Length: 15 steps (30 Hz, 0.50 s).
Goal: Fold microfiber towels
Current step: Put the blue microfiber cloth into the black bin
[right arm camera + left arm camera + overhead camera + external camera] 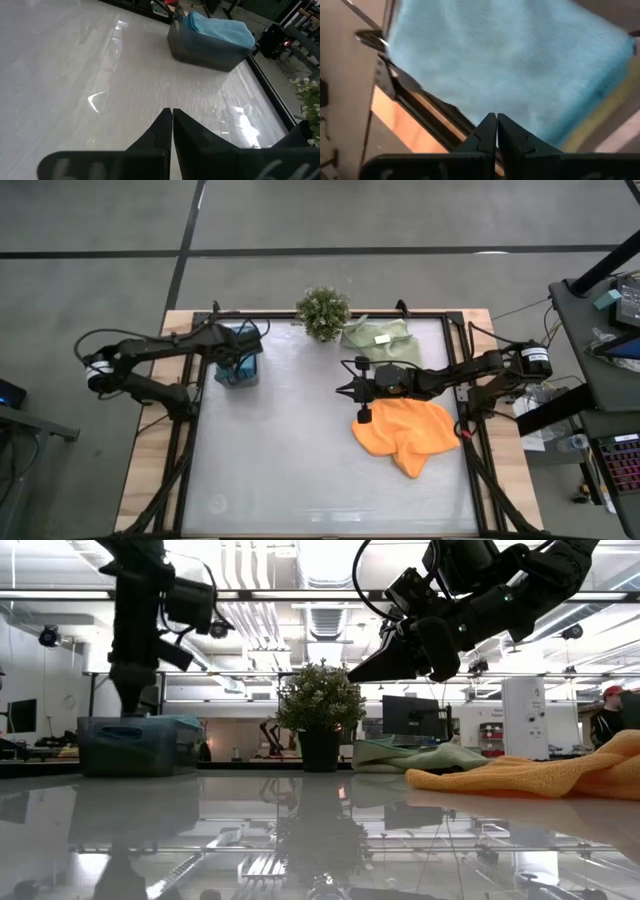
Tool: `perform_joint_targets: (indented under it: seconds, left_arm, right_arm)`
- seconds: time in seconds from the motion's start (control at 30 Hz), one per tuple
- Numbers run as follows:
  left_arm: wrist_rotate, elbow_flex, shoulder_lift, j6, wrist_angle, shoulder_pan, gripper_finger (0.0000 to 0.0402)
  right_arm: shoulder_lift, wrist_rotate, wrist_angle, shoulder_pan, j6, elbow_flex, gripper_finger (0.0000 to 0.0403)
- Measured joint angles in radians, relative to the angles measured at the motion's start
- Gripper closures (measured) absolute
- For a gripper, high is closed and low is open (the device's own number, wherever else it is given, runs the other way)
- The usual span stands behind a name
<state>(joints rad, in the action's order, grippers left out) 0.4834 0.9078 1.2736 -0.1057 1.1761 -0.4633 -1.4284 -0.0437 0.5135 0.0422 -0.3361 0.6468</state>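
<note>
Both sets of jaws are pressed shut with nothing between them: the left gripper (243,330) hangs over the grey tray (238,369) in the upper left of the high frame, and the right gripper (343,391) hovers above bare table at centre, pointing toward the frame's left. A folded blue towel (220,29) lies in that tray, filling most of it, and the left wrist view shows its blue cloth right under the closed fingertips (496,131). The orange towel (405,435) lies crumpled right of centre, its long side running from the upper left down to the lower right, close to the table's right rail. A green towel (381,340) sits bunched at the upper middle, its long side across the frame, with a small white tag (381,339) on top; no writing can be read on it. The plant (323,312) stands just left of it at the table's (270,450) far edge. Open tabletop spreads across the middle and the lower half of the frame.
</note>
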Motion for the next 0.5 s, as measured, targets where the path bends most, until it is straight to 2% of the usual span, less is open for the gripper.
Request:
perform_joint_targets:
  seconds: [0.13, 0.3, 0.5]
  left_arm:
    - [0.056, 0.018, 0.0, 0.114, -0.057, -0.109, 0.0402]
    - [0.018, 0.014, 0.011, 0.2, -0.219, -0.263, 0.0402]
    - [-0.02, -0.025, 0.051, 0.19, -0.262, -0.304, 0.0402]
  right_arm:
    - [0.0, 0.0, 0.0, 0.0, 0.002, 0.0, 0.0394]
    - [0.0, 0.0, 0.0, 0.0, 0.003, 0.0, 0.0394]
    - [0.0, 0.0, 0.0, 0.0, -0.003, 0.0, 0.0394]
